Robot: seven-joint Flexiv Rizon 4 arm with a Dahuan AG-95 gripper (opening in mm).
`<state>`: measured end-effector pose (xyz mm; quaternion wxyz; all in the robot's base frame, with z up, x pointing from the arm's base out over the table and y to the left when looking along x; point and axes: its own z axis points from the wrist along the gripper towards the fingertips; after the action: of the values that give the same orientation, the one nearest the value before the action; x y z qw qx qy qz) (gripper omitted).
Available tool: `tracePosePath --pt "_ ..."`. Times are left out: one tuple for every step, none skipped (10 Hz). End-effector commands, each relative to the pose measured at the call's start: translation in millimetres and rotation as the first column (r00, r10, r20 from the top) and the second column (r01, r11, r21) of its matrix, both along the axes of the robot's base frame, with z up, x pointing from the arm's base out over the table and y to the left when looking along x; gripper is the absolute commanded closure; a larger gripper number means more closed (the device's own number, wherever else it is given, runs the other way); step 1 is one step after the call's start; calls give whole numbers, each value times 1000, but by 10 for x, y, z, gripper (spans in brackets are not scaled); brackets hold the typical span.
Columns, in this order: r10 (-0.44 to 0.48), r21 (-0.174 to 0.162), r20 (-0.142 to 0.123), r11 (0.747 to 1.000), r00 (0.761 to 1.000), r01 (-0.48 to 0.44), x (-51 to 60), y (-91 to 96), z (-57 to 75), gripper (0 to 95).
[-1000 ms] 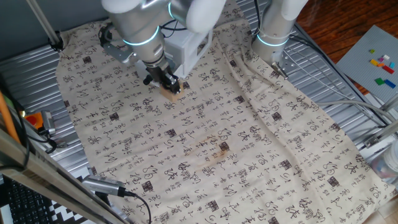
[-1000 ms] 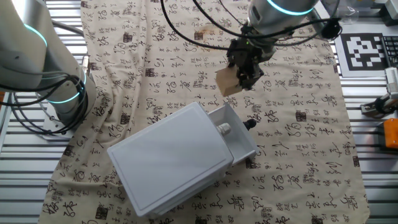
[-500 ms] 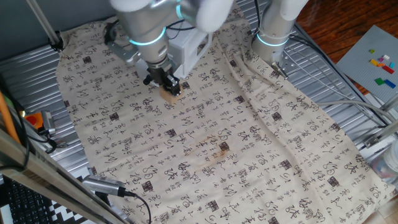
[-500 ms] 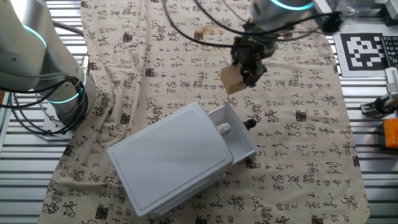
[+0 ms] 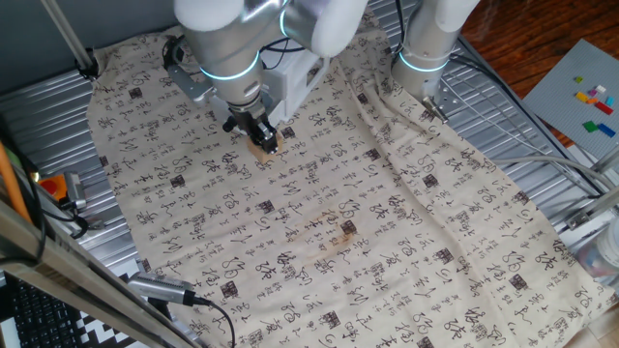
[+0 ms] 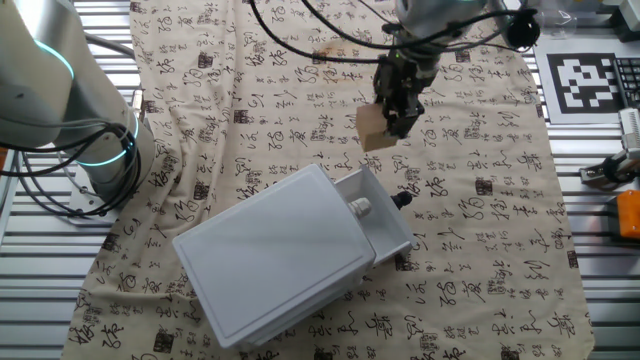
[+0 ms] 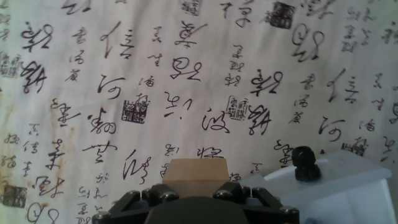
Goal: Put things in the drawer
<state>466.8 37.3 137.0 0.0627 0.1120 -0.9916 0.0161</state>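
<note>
Fingers of the black two-finger gripper (image 6: 397,108) pinched on a small light-tan plain-faced wooden cube (image 6: 372,128), held clear of the cloth.
Cube hangs above the cream tablecloth printed with black calligraphy (image 6: 300,110), just beyond the open front of the white-grey boxy plastic mini cabinet (image 6: 275,255); cabinet's sliding tray (image 6: 385,225) pulled out, with a small pale object inside and a black round knob (image 6: 402,200) beside it. Hand view: smooth matte cube face (image 7: 194,170) sits between the dark finger links, tray corner (image 7: 348,186) and black knob (image 7: 304,163) low right. One fixed view: gripper (image 5: 259,138) and cube (image 5: 261,148) beside the cabinet (image 5: 295,77), mostly hidden by the silver arm (image 5: 227,39). Brownish stain (image 5: 334,237) lies well apart on the wrinkled cloth (image 5: 387,222). Ribbed metal tabletop (image 5: 145,251) shows round the cloth edges.
</note>
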Motion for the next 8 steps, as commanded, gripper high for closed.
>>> tracePosePath --pt "12 6 4 1000 1000 -12 -1 -4 3 950" --pt "16 6 3 1000 1000 -16 5 -22 8 950" --pt "29 11 2 1000 1000 -29 76 -255 90 950" --pt "38 13 0 999 999 -38 119 -419 172 950" --pt "47 14 -1 999 999 -47 141 -559 250 950" --pt "52 14 -2 999 999 -51 141 -656 312 950" --pt "54 12 -8 998 999 -54 117 -705 347 950" --pt "66 12 -10 998 998 -66 75 -766 345 950"
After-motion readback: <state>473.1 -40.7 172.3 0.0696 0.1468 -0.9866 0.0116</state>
